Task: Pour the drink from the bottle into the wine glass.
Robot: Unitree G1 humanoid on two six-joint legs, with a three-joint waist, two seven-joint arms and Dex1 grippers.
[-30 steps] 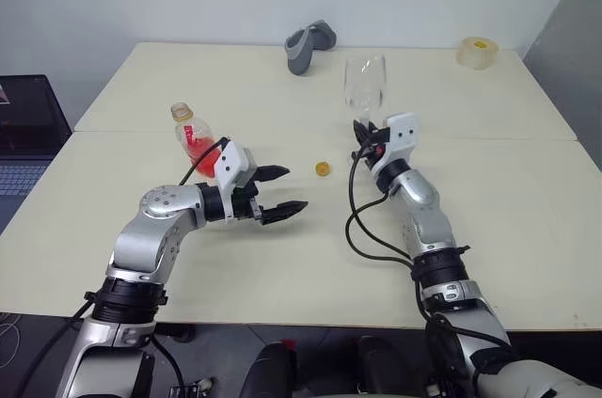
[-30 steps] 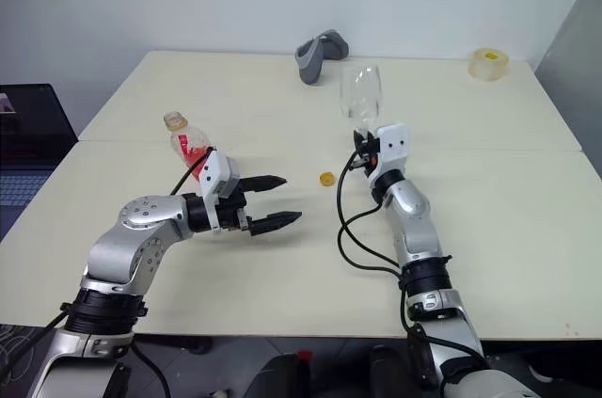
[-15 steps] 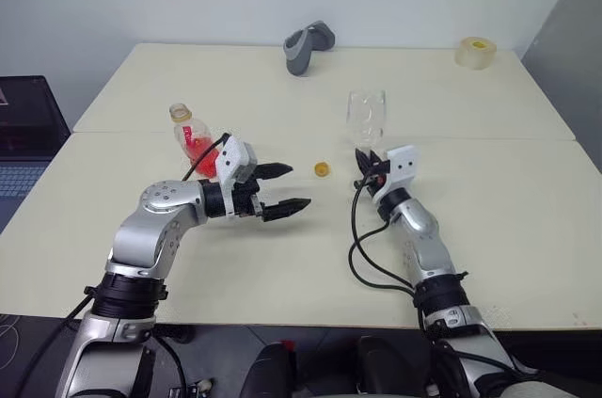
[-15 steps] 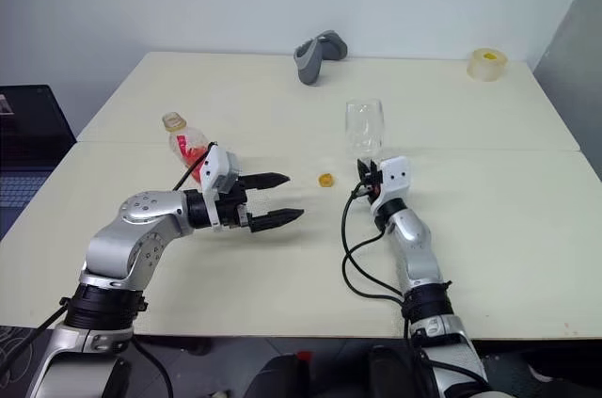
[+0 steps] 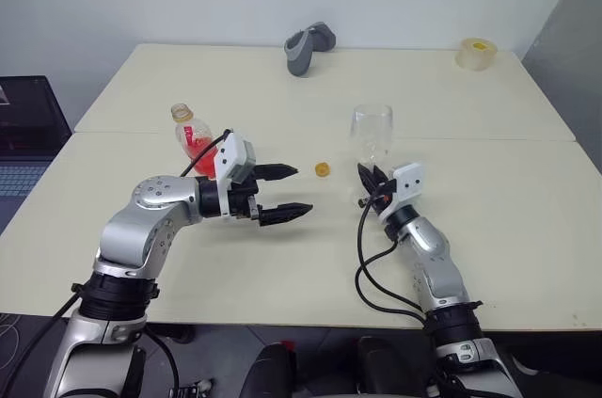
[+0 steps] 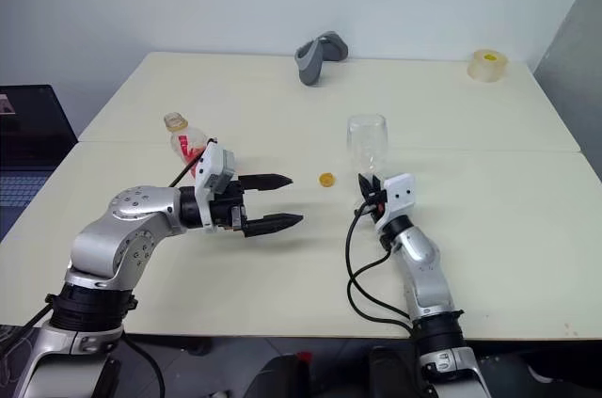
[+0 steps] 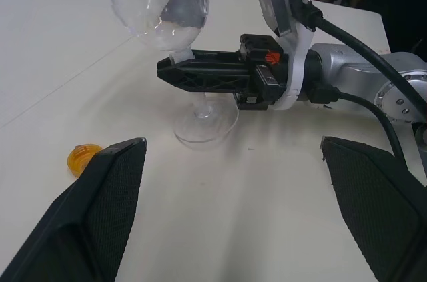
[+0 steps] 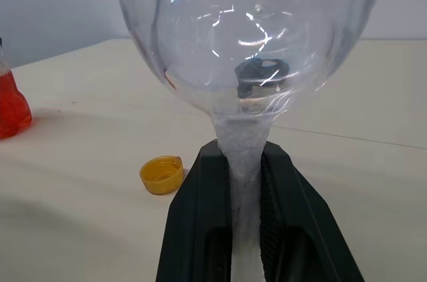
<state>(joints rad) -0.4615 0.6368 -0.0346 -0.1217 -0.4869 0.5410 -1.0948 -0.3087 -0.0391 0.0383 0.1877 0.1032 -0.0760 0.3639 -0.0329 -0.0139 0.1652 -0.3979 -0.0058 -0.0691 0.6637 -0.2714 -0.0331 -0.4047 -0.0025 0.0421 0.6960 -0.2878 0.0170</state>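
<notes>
Right claw (image 8: 243, 182) clenched on the wine glass (image 5: 371, 139) stem, foot on the desk (image 5: 470, 116). Left claw (image 5: 287, 191) spread wide, empty. Yellow cap (image 8: 161, 174) just beside. Uncapped bottle (image 5: 193, 142) of red drink (image 5: 199, 155) upright behind left claw.

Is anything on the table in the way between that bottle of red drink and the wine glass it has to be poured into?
Partly. The open left gripper and the loose cap lie between the bottle and the wine glass, whose stem the right gripper holds. A lifted bottle could probably pass above the cap.
</notes>
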